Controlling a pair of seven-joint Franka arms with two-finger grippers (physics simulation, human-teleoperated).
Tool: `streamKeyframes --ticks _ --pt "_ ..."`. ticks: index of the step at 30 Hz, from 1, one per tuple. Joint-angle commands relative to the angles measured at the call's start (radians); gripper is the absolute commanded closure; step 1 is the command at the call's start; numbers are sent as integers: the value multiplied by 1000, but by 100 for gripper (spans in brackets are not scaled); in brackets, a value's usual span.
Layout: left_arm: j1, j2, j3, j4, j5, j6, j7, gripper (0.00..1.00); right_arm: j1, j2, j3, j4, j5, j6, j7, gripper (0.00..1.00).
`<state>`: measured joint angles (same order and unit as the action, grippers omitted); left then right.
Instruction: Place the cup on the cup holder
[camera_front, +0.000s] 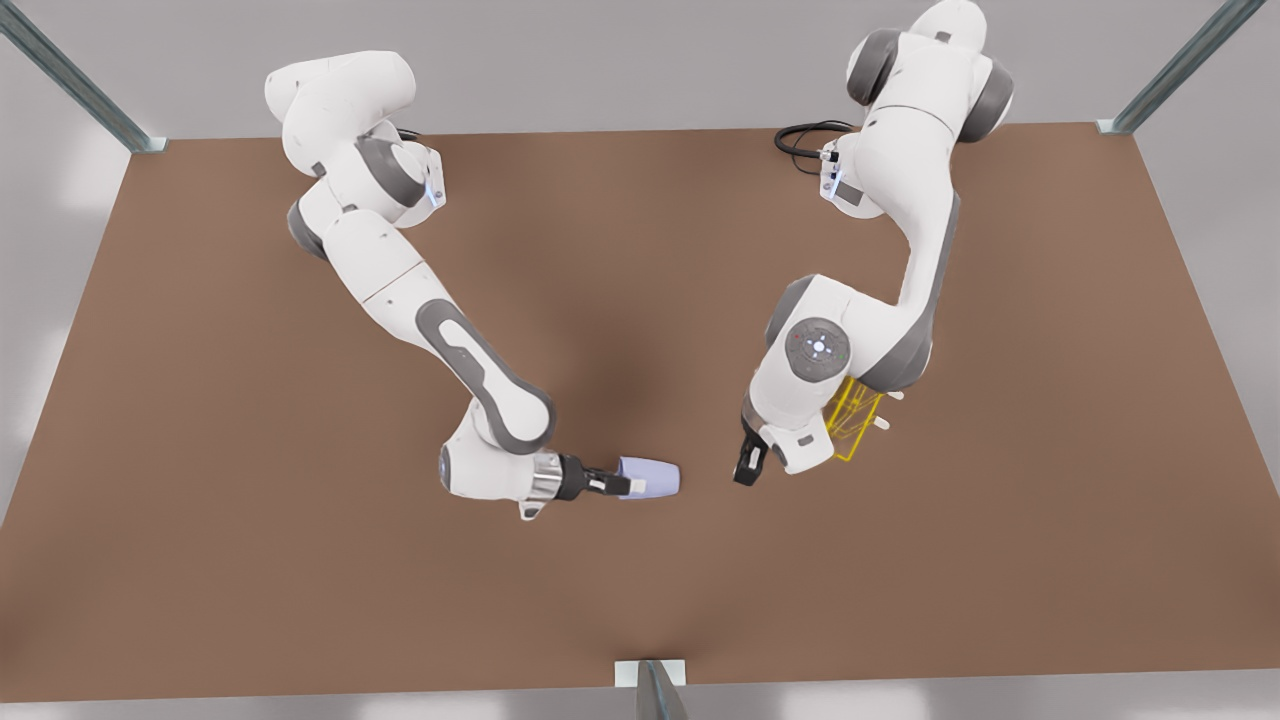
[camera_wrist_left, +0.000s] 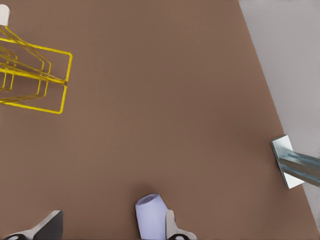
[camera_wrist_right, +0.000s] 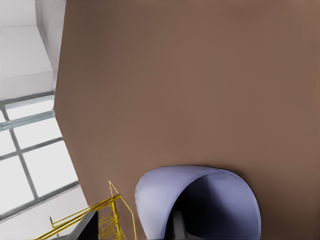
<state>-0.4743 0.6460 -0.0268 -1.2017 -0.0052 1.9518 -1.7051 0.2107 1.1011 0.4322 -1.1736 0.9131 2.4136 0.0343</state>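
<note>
Your right gripper (camera_front: 625, 485) is clamped on the cup (camera_front: 655, 477), sideways for a handover, while the left gripper (camera_front: 745, 468) waits, fingers apart.

**No readable text**

No words, nos., brands or labels legible anywhere. Only mark: small round emblem of light dots on a grey joint disc (camera_front: 818, 348) of the arm at the front view's right; no chars readable on it.
</note>
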Motion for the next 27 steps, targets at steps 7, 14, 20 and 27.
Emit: streamKeyframes --ticks 7,14,20,27 --pt "-21 95 4 120 94 101 -482 0 -221 -84 -1 8 -410 -277 116 0" --pt "-81 188 -1 73 99 36 -754 0 -448 -552 -3 2 -1037 -738 104 0" --pt "-110 287 5 177 103 111 -861 0 -305 -1004 -291 -339 -1017 -883 19 0" --pt "-138 371 24 294 105 205 -900 0 -125 -961 -497 -276 -936 -869 -10 0"
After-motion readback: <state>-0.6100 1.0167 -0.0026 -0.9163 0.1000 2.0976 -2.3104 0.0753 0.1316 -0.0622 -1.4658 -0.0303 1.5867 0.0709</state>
